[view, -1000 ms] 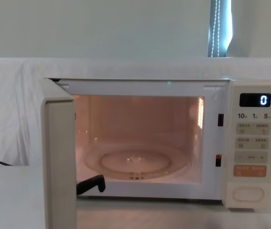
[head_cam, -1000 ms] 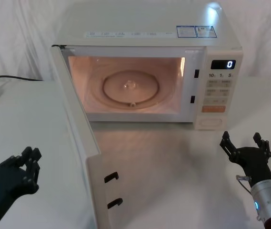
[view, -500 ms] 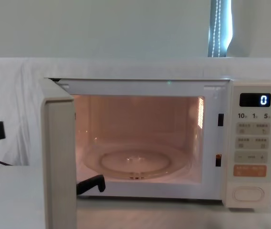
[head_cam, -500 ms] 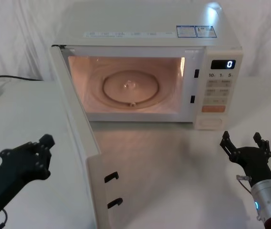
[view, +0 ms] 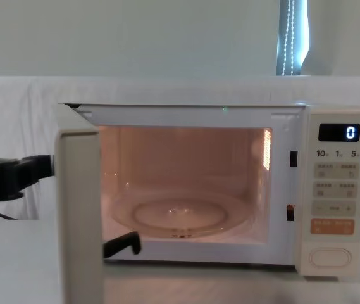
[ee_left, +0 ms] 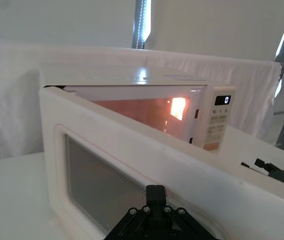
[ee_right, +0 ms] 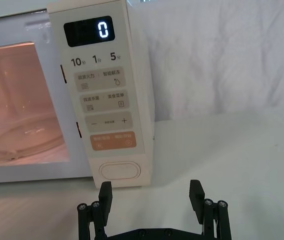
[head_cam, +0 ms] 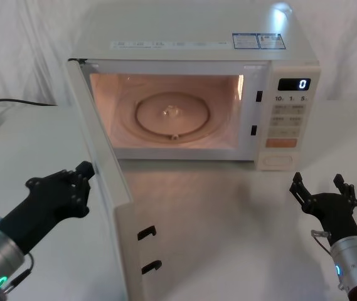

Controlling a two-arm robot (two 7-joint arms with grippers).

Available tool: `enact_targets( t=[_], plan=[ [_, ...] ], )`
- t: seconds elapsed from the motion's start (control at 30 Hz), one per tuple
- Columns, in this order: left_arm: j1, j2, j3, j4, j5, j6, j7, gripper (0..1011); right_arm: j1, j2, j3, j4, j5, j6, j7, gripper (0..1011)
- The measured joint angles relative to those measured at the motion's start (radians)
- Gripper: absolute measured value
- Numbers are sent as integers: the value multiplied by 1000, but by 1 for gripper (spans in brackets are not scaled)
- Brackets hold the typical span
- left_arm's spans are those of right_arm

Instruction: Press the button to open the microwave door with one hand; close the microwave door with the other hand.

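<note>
**Door stands open; my left arm is at its outer face for the closing push**

My left gripper [head_cam: 81, 179] is out beside the microwave door [head_cam: 106, 188], on the door's outer side and close to its free edge; from the head view I cannot say whether the tips touch the panel or sit just shy of it. In the left wrist view the door's dark window lies right in front of me. Whether these fingers are spread or drawn together I cannot tell, since they bunch toward the door.

The door itself hangs swung wide from the left side of the microwave [head_cam: 191, 44], its two black latch hooks showing on the inner face, and the lit cavity with the glass turntable [head_cam: 172, 117] is exposed. So I judge the opening half finished, and the closing half is the step in hand.

The button [ee_right: 120, 170] sits at the foot of the control panel on the microwave's right side, under the orange key. My right gripper [head_cam: 324, 188] rests low over the counter [head_cam: 241, 232] in front of that panel, well short of it, fingers [ee_right: 105, 191] spread apart and holding nothing.

The next move, as I see it, calls for a steady sideways push on the door's outer face near the free edge, following its arc round the hinge until the hooks meet the slots and catch.
</note>
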Motion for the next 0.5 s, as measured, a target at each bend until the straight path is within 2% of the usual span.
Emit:
enact_targets(
  t=[0.1,0.5],
  plan=[
    [-44,0,35,24,3,1,8,0,0,0,0,0,0,0,0,1002],
    [-168,-12,128,88,13,5,44,0,0,0,0,0,0,0,0,1002]
  ],
)
